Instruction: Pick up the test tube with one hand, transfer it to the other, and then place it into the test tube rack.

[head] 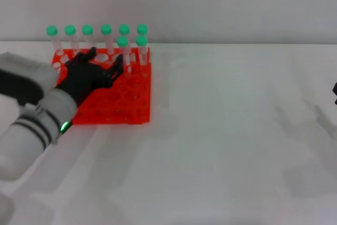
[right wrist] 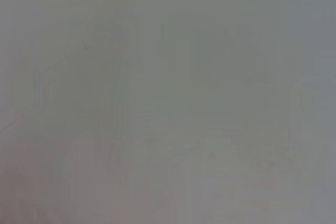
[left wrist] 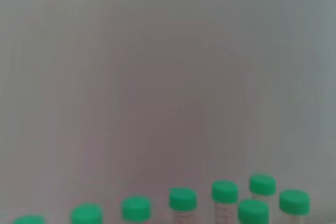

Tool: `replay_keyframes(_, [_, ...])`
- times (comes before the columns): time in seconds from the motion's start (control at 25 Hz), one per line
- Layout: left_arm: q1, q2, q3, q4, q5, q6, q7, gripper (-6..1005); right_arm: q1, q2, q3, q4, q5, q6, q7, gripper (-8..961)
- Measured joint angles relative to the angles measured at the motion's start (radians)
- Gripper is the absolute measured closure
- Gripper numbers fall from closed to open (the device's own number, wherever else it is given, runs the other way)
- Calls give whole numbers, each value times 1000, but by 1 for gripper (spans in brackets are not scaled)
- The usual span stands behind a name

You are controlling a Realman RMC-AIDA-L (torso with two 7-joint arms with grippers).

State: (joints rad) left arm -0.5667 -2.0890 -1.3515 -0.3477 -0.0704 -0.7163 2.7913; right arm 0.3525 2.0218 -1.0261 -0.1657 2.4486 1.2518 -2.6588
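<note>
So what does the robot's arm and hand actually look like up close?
The left hand is black with two gripper fingers, like a pincer. Its arm is white and rounded, with thin black bands, a dark section and a small green light near the wrist. The right arm barely shows at the edge.

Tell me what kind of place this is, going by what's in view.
Probably a lab-style test bench. An orange-red test tube rack holds green-capped tubes on a plain white table against a bare wall, with the left hand over the rack. The right hand is barely in view.
</note>
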Motion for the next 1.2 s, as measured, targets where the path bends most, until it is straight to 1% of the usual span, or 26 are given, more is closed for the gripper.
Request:
replay_keyframes(0.04, [30, 0, -2, -22, -3, -13, 0, 403, -1, -1, 2, 2, 0, 0, -1, 178])
replay_keyframes(0.08, [74, 0, -4, -52, -14, -43, -1, 353, -1, -1, 4, 5, 1, 0, -2, 178])
replay_keyframes(0.12, [144, 0, -5, -82, -47, -99, -1, 325, -1, -2, 7, 6, 2, 0, -3, 178])
replay_keyframes(0.2, [183, 0, -2, -92, -75, -147, -3, 270, -3, -4, 22, 7, 3, 0, -4, 178])
replay_keyframes(0.24, [236, 0, 1, -94, -112, -210, -10, 242, -6, -4, 37, 8, 3, 0, -7, 178])
replay_keyframes(0.28, [271, -1, 3, -92, -127, -256, -21, 214, -10, -4, 52, 8, 4, 0, -12, 178])
replay_keyframes(0.4, [383, -1, 4, -67, -159, -405, -99, 131, -24, -3, 99, 8, 4, 5, -27, 177])
replay_keyframes(0.44, [406, -2, 5, -53, -170, -441, -118, 126, -28, -2, 118, 8, 4, 5, -28, 177])
replay_keyframes(0.48, [439, -2, 5, -21, -202, -512, -140, 121, -32, -2, 141, 9, 4, 5, -29, 177])
replay_keyframes(0.56, [481, -2, 5, 39, -259, -616, -160, 110, -36, -1, 183, 15, 4, 5, -29, 177])
replay_keyframes(0.68, [520, -3, 1, 148, -311, -757, -198, 105, -39, -3, 216, 23, 4, 6, -29, 177])
replay_keyframes(0.84, [543, -3, -4, 280, -326, -878, -232, 105, -47, -6, 253, 23, 4, 6, -29, 176])
replay_keyframes(1.04, [553, -2, -5, 366, -329, -936, -240, 105, -50, -6, 279, 24, 4, 11, -26, 174])
replay_keyframes(1.2, [551, -2, -1, 379, -328, -941, -240, 105, -50, -6, 283, 32, 4, 6, -27, 173])
